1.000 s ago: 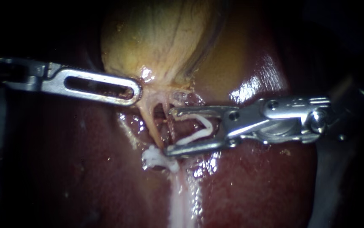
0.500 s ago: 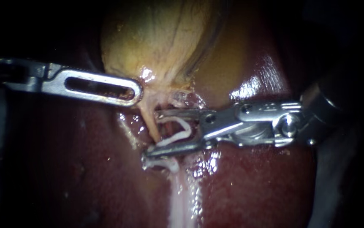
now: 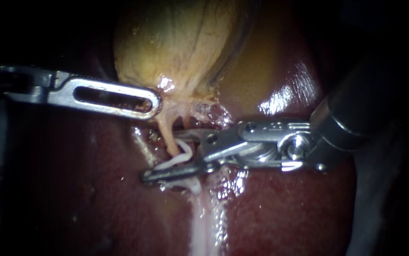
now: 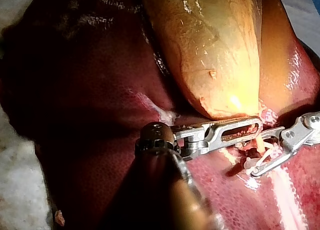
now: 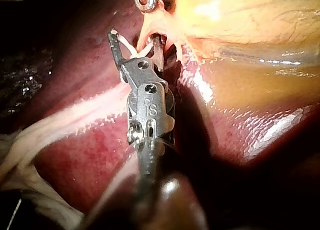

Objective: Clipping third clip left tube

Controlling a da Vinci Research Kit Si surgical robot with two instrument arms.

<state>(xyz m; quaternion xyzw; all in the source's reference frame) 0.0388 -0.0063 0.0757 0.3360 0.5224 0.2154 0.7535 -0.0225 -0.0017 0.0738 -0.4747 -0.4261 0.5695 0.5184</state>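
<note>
Endoscope view: my right instrument reaches in across the liver, its jaws spread wide with an open white clip held between them. The clip's legs straddle the pale left tube just below the gallbladder. My left instrument lies with its tip against the gallbladder's neck, just above that tube.

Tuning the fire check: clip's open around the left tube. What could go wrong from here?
1. The clip in the right instrument sits just above the placed clip; closing may land on it.
2. The instrument's lower tip lies against the liver and might dig in.
3. The left tube's far side is hidden, so the clip may not span it.
</note>
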